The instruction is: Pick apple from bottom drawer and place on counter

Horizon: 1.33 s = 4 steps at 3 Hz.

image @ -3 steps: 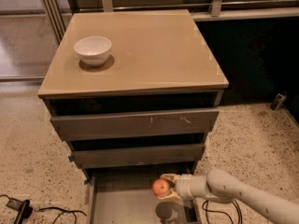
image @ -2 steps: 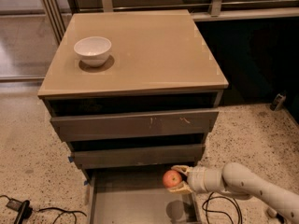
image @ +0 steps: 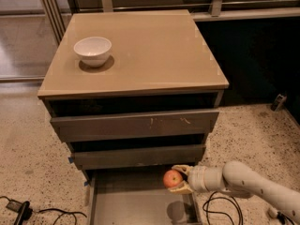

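Observation:
The apple [image: 172, 178], small and red-orange, is held in my gripper [image: 176, 178], whose pale fingers close on it from the right. It hangs above the open bottom drawer [image: 136, 205], a shallow grey tray, and its shadow falls on the drawer floor. My white arm [image: 253, 186] comes in from the lower right. The tan counter [image: 154, 46] tops the cabinet above.
A white bowl [image: 93, 50] stands on the counter's left rear. Two upper drawers [image: 136, 124] with scratched fronts are slightly out above the apple. Black cables [image: 28, 213] lie on the speckled floor at lower left and lower right.
My gripper has lifted the apple up out of the bottom drawer and shifted it a little right, toward the drawer's right side.

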Available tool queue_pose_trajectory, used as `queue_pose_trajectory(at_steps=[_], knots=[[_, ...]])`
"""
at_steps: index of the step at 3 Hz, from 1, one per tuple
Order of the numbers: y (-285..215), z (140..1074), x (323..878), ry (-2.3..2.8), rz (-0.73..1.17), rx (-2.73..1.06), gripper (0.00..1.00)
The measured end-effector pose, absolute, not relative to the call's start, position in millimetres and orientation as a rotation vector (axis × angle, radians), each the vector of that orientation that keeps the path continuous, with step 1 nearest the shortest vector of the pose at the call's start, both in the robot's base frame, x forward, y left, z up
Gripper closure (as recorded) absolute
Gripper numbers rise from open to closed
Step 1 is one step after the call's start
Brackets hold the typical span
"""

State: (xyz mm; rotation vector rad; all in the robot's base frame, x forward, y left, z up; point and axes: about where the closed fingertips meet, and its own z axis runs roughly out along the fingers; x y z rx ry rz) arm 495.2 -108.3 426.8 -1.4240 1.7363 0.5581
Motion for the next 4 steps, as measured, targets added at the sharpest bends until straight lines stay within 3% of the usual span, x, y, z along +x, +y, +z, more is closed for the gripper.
queue_pose_trajectory(at_steps=[4], knots=[[-106.5,737.8,492.0,1.435,0.267,-1.554,1.00]])
